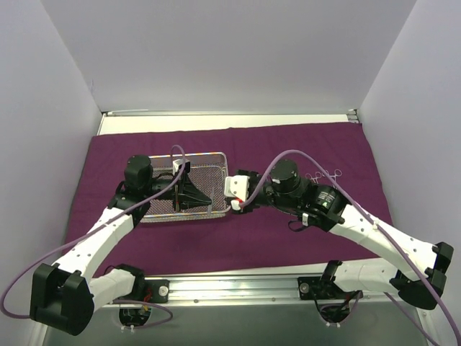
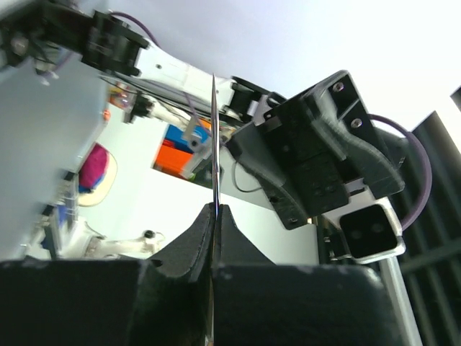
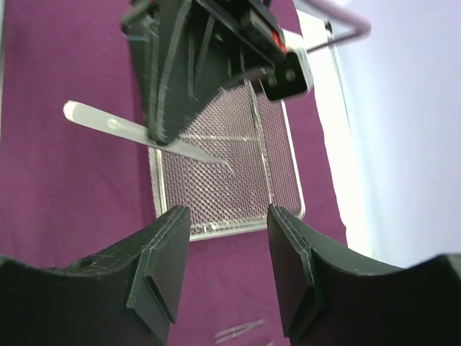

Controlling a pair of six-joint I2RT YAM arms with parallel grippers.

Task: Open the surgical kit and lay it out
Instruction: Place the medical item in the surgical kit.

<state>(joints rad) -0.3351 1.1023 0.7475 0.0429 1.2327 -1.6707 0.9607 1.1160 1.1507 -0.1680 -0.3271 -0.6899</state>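
The dark purple cloth wrap (image 1: 238, 238) lies spread open on the table. The silver wire-mesh tray (image 1: 209, 160) sits on its left half, also in the right wrist view (image 3: 223, 187). My left gripper (image 1: 207, 200) hovers over the tray's right part, shut on a thin steel forceps (image 3: 122, 130), seen edge-on in the left wrist view (image 2: 214, 144). My right gripper (image 1: 229, 196) is open and empty just right of the tray, facing the left gripper (image 3: 187, 65). Its fingers (image 3: 162, 252) frame the tray's near edge.
Small steel scissors (image 1: 324, 175) lie on the cloth beyond the right arm. Another thin steel instrument (image 3: 241, 331) lies on the cloth below the right gripper. White walls enclose the table on three sides. A metal rail (image 1: 230, 112) runs along the far edge.
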